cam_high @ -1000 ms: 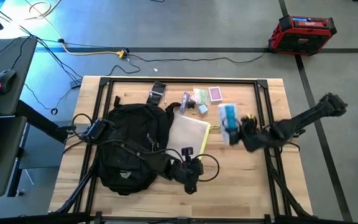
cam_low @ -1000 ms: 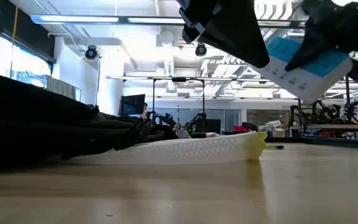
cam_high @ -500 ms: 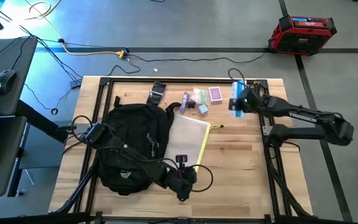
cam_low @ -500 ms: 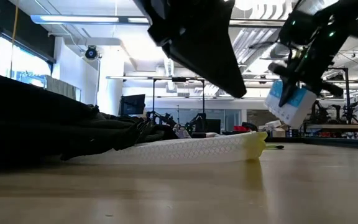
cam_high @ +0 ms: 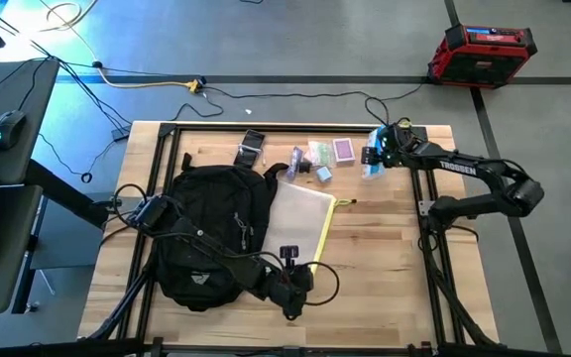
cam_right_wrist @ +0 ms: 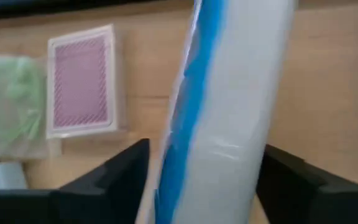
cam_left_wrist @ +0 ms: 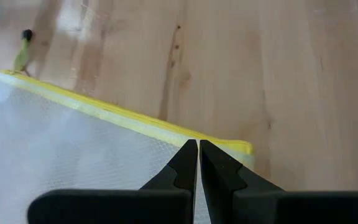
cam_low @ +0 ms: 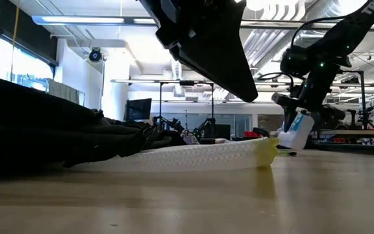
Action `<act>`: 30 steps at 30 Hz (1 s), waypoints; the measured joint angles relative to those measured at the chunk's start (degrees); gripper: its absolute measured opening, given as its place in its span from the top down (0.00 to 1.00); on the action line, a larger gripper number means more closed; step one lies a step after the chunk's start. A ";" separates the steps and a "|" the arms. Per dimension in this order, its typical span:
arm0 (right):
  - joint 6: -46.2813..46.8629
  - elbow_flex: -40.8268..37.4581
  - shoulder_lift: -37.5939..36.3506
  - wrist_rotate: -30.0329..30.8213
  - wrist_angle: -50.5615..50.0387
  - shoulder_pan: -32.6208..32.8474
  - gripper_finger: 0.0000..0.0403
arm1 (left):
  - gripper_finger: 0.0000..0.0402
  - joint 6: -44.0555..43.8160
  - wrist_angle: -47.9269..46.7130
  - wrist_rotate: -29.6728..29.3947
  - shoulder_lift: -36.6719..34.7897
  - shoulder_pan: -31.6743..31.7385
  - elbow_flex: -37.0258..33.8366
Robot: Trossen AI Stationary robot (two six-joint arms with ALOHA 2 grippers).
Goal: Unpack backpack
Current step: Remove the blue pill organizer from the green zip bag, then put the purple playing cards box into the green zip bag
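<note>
The black backpack [cam_high: 211, 236] lies on the left side of the table [cam_high: 385, 258]. The right gripper [cam_high: 378, 159] squeezes a white and blue packet [cam_right_wrist: 229, 118] near the far edge, beside a pink card box [cam_high: 344, 149]. The left gripper [cam_left_wrist: 198, 163] is pinched closed, holding nothing, over the yellow-edged mesh pouch [cam_high: 300, 215].

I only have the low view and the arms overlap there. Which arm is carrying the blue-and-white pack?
Observer: The right gripper, shut on the pack, at the table's far right.
Operator: What lies near it?
Observer: A pink card deck just beside it on the wood.
Operator: And the left gripper?
Observer: The left gripper is shut and empty, above the yellow-trimmed pouch's corner, next to the backpack.
</note>
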 joint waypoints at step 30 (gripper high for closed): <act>-1.98 0.02 -20.36 33.36 -0.54 64.59 0.23 | 0.73 -3.50 12.54 9.35 2.77 3.33 0.11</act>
